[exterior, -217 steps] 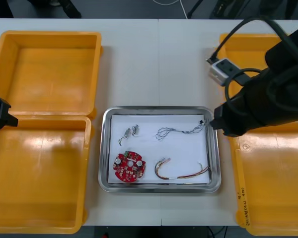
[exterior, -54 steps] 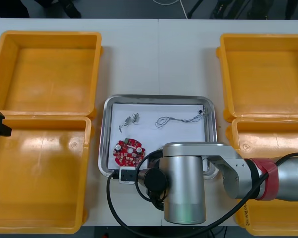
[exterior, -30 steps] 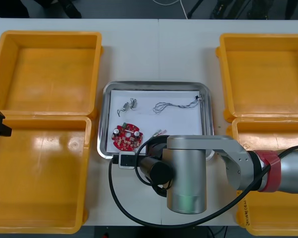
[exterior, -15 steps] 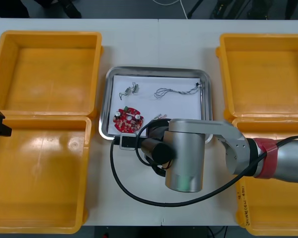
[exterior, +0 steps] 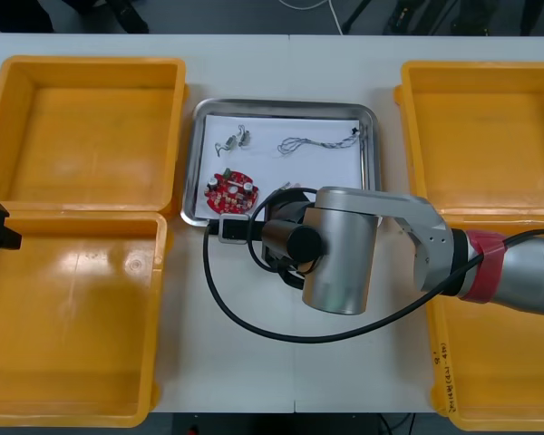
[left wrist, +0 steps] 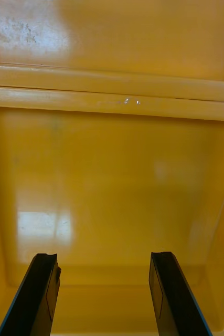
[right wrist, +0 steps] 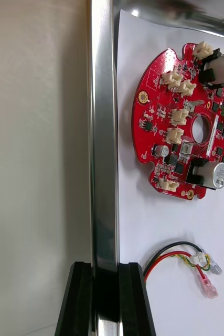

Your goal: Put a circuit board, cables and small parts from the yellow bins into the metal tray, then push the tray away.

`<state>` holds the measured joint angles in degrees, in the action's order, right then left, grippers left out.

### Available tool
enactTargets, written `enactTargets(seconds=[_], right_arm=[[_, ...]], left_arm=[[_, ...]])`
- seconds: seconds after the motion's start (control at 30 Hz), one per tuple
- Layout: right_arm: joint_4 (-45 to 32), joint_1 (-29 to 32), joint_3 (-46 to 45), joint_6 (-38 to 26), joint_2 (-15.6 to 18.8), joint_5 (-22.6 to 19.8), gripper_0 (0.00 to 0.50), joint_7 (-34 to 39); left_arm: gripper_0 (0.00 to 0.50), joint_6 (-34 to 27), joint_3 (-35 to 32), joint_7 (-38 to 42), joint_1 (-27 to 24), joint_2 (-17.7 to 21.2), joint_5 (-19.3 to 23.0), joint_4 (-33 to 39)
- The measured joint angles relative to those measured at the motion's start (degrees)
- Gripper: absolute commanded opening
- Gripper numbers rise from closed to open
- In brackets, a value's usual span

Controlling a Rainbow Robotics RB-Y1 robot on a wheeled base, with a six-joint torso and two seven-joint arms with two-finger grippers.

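So your metal tray looks fully loaded from here. The round red circuit board lies in its near-left corner on the white liner. The small metal parts sit beyond the board, toward the tray's far-left corner, and a thin twisted cable runs across the far-right part. The right wrist view adds a red and yellow cable inside the tray, just beside the board and close to the near rim. Your right gripper is at that near rim with its fingers pinched on the metal edge, one inside the tray and one outside. So it's clamped on the tray itself, not on any of the parts. The tray sits on the table between the two far yellow bins, its near rim about level with the seam between far and near bins. All four bins around the tray look bare, so I'd call the picking part done. The push away seems to be the step you're in, maybe close to the end of it. What's left, I reckon, is finishing that shove and letting go of the rim. Your left gripper is parked well off to the tray's left over a bin, fingers spread wide with nothing between them.
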<state>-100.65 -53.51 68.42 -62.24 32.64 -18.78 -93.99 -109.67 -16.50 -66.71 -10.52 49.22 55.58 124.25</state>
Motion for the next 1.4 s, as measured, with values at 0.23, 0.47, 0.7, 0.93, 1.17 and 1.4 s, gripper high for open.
enactTargets(seconds=[0.23, 0.47, 0.7, 0.93, 1.17, 1.4], right_arm=[[2.97, -0.55, -0.25, 5.34, 0.44, 0.62, 0.0, -0.56], [6.14, -1.44, -0.55, 10.48, 0.92, 0.7, 0.0, -2.07], [8.72, -2.27, -0.64, 13.12, 1.04, 2.2, 0.0, -2.07], [12.42, -2.91, -0.92, 18.8, 1.18, 2.68, 0.0, -2.08], [15.6, -3.6, -0.95, 23.15, 1.18, 4.05, 0.0, -2.08], [17.45, -3.89, -1.25, 25.24, 1.21, 4.74, 0.0, -2.08]], left_arm=[[0.5, 0.0, 0.0, 0.0, 0.0, 0.0, 0.0, 0.01], [0.5, 0.0, 0.0, 0.0, 0.0, 0.0, 0.0, 0.01], [0.5, 0.0, 0.0, 0.0, 0.0, 0.01, 0.0, 0.02], [0.5, 0.0, 0.0, 0.0, 0.0, 0.01, 0.0, 0.02], [0.5, 0.0, 0.0, 0.0, 0.0, 0.01, 0.0, 0.02], [0.5, 0.0, 0.0, 0.0, 0.0, 0.01, 0.0, 0.03]])
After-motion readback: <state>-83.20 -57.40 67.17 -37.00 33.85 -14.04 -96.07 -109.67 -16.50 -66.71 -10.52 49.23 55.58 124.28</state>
